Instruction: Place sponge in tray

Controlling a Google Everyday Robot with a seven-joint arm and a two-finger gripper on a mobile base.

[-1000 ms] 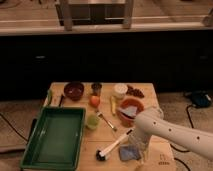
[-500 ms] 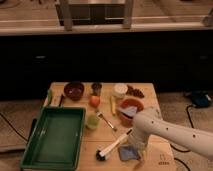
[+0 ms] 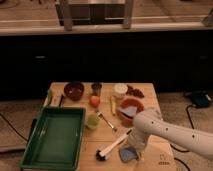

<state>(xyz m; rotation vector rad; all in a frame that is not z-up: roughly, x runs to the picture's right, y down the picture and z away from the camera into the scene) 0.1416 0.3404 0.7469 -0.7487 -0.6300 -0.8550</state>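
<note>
Sponge (image 3: 127, 154) is lying flat at the front of the table (image 3: 95, 141), directly under the tool (image 3: 136, 148), which is pointing down from the white arm (image 3: 170, 132). Can't tell if they're touching, but the tool is partly open and closing. Sponge is showing as a small grey-blue pad, approx. rectangular. It's sitting outside the green tray (image 3: 31, 150) (well to its right), just beside a white-handled brush (image 3: 116, 145). Small dark print (image 3: 162, 162) near the table's front-right corner is unreadable.
</note>
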